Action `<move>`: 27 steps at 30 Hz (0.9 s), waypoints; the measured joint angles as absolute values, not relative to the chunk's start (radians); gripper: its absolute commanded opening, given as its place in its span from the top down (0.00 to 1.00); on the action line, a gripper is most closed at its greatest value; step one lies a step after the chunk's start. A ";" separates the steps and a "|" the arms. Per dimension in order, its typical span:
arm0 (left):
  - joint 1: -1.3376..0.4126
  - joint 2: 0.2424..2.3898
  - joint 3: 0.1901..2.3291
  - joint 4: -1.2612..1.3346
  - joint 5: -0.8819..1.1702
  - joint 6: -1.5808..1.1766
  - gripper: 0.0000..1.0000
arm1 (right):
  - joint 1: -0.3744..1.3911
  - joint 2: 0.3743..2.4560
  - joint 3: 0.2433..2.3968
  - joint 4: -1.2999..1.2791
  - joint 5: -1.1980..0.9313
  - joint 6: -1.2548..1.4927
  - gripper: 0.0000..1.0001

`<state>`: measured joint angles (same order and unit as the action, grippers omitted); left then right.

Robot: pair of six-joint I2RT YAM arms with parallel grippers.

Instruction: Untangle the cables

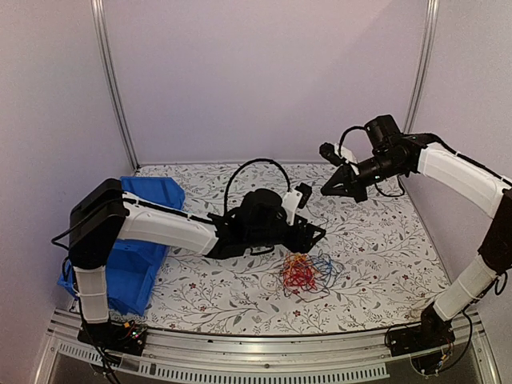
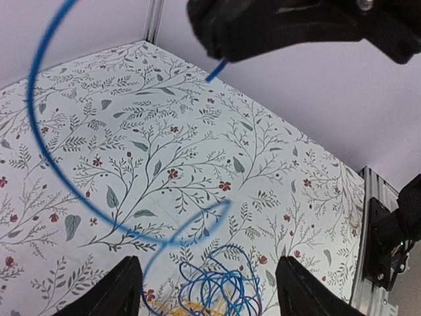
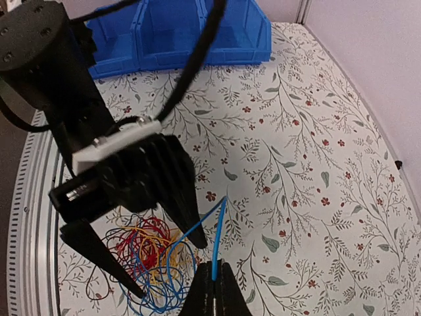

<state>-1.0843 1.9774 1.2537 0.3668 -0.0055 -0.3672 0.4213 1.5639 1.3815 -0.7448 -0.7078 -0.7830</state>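
- The worktop [image 1: 376,240] is covered with a white cloth with a flower pattern. It is closed by pale walls, and metal posts [image 1: 112,80] stand in the far corners.
- A blue bin [image 1: 132,256] is placed at the left edge and is partly hidden by the left arm.
- The cables [image 1: 302,272] are found as a small clump of red, yellow and blue, near the middle and towards the near rail [image 1: 264,344], well apart from the bin.
- The left fingers [image 3: 181,204] are held wide apart just above the clump, and nothing is gripped by them.
- The right fingers [image 3: 204,296] are closed on a blue strand [image 2: 30,95], which is lifted in a wide curve from the clump.
- In the top view this strand can hardly be made out.
- In the left wrist view the clump is cut off by the bottom edge.
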 measured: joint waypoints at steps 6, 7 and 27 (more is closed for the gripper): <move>-1.083 2.115 1.386 0.447 -0.031 -0.342 0.58 | 0.437 1.519 1.524 -0.884 -0.802 -0.784 1.00; -1.083 2.131 1.391 0.459 -0.030 -0.347 0.65 | 0.437 1.518 1.558 -0.904 -0.806 -0.785 1.00; -1.066 2.285 1.260 0.557 0.120 -0.421 0.92 | 0.111 1.534 2.373 -0.887 -1.093 -0.622 1.00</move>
<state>-1.0657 2.2852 1.2602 0.5571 0.1196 -0.4213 0.1112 1.5345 2.3726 -0.8867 -1.0935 -0.6220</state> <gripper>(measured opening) 0.038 0.020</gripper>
